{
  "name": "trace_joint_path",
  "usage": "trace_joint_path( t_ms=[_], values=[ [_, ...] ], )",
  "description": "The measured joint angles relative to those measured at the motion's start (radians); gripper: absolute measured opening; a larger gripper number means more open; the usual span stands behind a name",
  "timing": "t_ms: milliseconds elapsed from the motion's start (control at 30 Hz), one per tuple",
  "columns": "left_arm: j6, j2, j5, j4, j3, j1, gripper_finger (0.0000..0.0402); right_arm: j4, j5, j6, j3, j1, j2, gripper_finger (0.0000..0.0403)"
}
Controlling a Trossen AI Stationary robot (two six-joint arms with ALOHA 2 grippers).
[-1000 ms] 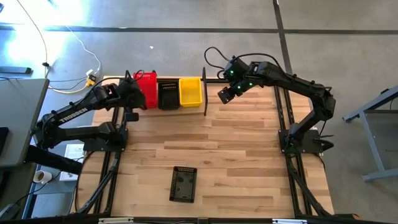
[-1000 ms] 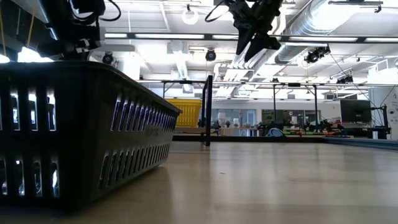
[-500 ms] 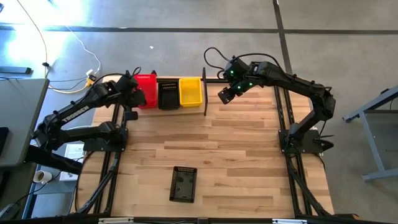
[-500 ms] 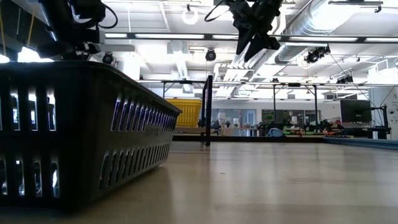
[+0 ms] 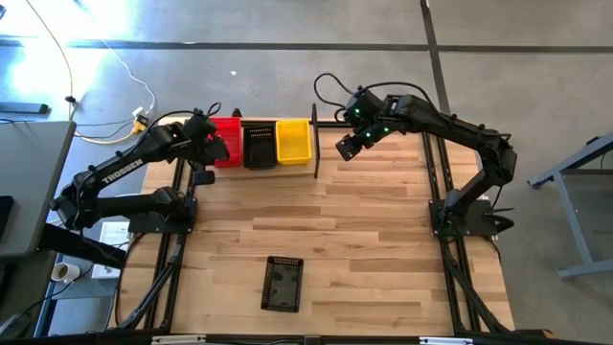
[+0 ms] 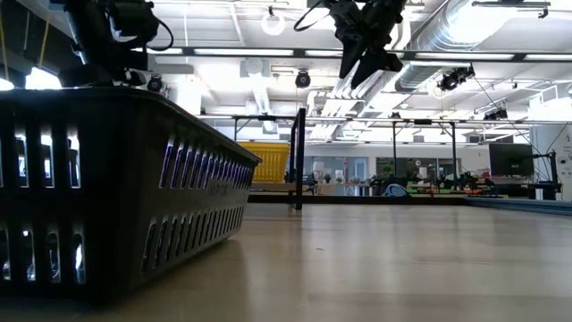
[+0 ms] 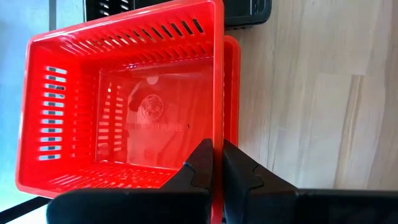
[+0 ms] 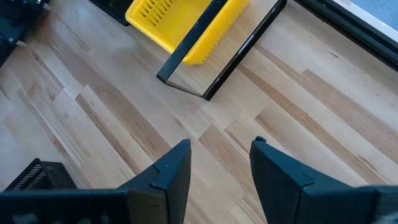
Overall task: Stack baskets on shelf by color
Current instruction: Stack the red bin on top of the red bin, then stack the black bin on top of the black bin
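The left gripper [image 7: 212, 163] is nearly closed, its two dark fingers pinching the thin side wall of a red basket [image 7: 118, 106]. In the left wrist view that basket sits nested in a second red one whose rim shows along one side. From above, the left gripper [image 5: 213, 146] is at the upper left of the frame, at the left end of the shelf [image 5: 315, 141].

The right gripper [image 8: 219, 163] hangs partly open and holds nothing; bare wood shows between its fingers. From above it [image 5: 345, 147] hovers at upper centre, just right of the shelf's black end post.

On the shelf, left to right in the overhead picture, stand the red basket [image 5: 227, 140], a black basket [image 5: 259, 145] and a yellow basket [image 5: 294, 140], side by side. Another black basket [image 5: 283, 284] lies alone on the wooden table [image 5: 383, 249], lower centre, well apart from both arms. It fills the left of the low view [image 6: 107, 188].

Around the table is grey concrete floor, with a white cable [image 5: 105, 53] at upper left. The low view shows a large hall with ceiling lights, ducts and distant workbenches.
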Motion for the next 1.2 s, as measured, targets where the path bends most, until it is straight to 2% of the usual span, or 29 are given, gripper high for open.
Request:
trace_joint_path(
  t_ms=[133,333,633,900,1200],
  values=[
    [0.000,0.000,-0.003,0.000,0.000,0.000,0.0006,0.000,0.000,0.000,0.000,0.000,0.000,0.0149],
    [0.000,0.000,-0.054,0.000,0.000,0.000,0.0034,0.000,0.000,0.000,0.000,0.000,0.000,0.0149],
    [-0.002,0.000,-0.013,0.000,0.000,0.000,0.0085,0.000,0.000,0.000,0.000,0.000,0.000,0.0149],
    [-0.089,0.000,-0.019,-0.018,0.008,0.000,0.0125,0.000,-0.003,0.011,0.000,0.000,0.000,0.0149],
    [-0.267,-0.015,0.010,-0.090,0.148,-0.041,0.0130,0.036,-0.034,0.058,0.000,0.063,0.000,0.0149]
  ],
)
